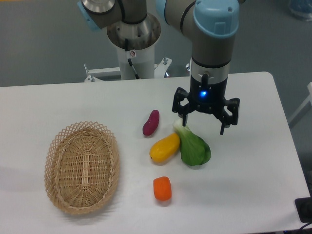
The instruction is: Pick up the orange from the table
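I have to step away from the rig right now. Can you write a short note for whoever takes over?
Tool: open, empty, hanging above the green vegetable, well behind the orange.
Orange: lying on the table near the front edge, clear of the yellow fruit and purple vegetable. Basket on the left, empty.
Done: nothing grasped yet.
Left: bring the tool over the orange, lower, close, lift.

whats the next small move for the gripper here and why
Probably shift the gripper toward the camera and a little to the image left, to hover over the orange. Its fingers are open and empty, above the green vegetable, while the orange lies alone on the table, nearer the front edge, clear of the yellow fruit.
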You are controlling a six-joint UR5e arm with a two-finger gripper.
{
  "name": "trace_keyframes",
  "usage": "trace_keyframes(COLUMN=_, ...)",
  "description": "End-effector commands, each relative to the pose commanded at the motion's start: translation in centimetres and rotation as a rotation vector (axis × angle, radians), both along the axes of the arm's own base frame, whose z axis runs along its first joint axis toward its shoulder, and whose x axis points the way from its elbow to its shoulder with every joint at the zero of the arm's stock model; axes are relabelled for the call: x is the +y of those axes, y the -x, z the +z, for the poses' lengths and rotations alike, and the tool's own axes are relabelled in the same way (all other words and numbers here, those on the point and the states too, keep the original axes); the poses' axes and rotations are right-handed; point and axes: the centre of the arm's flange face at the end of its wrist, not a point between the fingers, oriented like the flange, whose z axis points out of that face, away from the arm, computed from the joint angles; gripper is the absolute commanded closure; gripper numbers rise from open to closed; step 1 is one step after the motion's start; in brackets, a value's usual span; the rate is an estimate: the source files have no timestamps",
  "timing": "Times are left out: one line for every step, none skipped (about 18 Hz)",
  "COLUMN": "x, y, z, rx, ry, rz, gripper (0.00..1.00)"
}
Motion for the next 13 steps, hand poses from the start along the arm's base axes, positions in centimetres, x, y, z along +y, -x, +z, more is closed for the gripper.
trace_keyframes(x=0.0, y=-0.1, z=-0.2, rx=0.002, ry=0.008, rz=0.000, gripper=0.00)
trace_keyframes(x=0.1, y=0.0, z=-0.2, rx=-0.003, ry=0.000, rz=-0.005, gripper=0.00)
trace_keyframes(x=0.1, y=-0.1, z=-0.3, rx=-0.005, ry=0.001, rz=-0.005, gripper=0.00)
trace_keyframes(x=0.1, y=-0.1, z=-0.3, rx=-0.001, ry=-0.002, rz=-0.004, gripper=0.00)
trace_keyframes(x=0.1, y=-0.3, z=-0.9, rx=-0.009, ry=0.002, rz=-0.010, gripper=0.00)
trace_keyframes(x=0.3, y=-0.3, z=-1.1, rx=-0.007, ry=-0.007, rz=-0.010, gripper=0.00)
trace_keyframes(x=0.6, y=-0.2, z=-1.3, rx=0.008, ry=-0.022, rz=-0.008, gripper=0.00)
trace_keyframes(x=0.6, y=-0.3, z=-1.9, rx=0.006, ry=-0.029, rz=0.012, gripper=0.00)
trace_keyframes(x=0.8, y=-0.4, z=-2.6, rx=-0.011, ry=-0.026, rz=0.037, gripper=0.00)
trace_keyframes(x=1.7, y=-1.1, z=-3.8, rx=-0.035, ry=-0.031, rz=0.084, gripper=0.00)
trace_keyframes(x=2.4, y=-1.3, z=-4.5, rx=-0.037, ry=-0.046, rz=0.111, gripper=0.00)
trace_keyframes(x=3.9, y=-1.9, z=-5.2, rx=-0.032, ry=-0.061, rz=0.114, gripper=0.00)
trace_keyframes(x=5.2, y=-2.4, z=-6.3, rx=-0.033, ry=-0.071, rz=0.119, gripper=0.00)
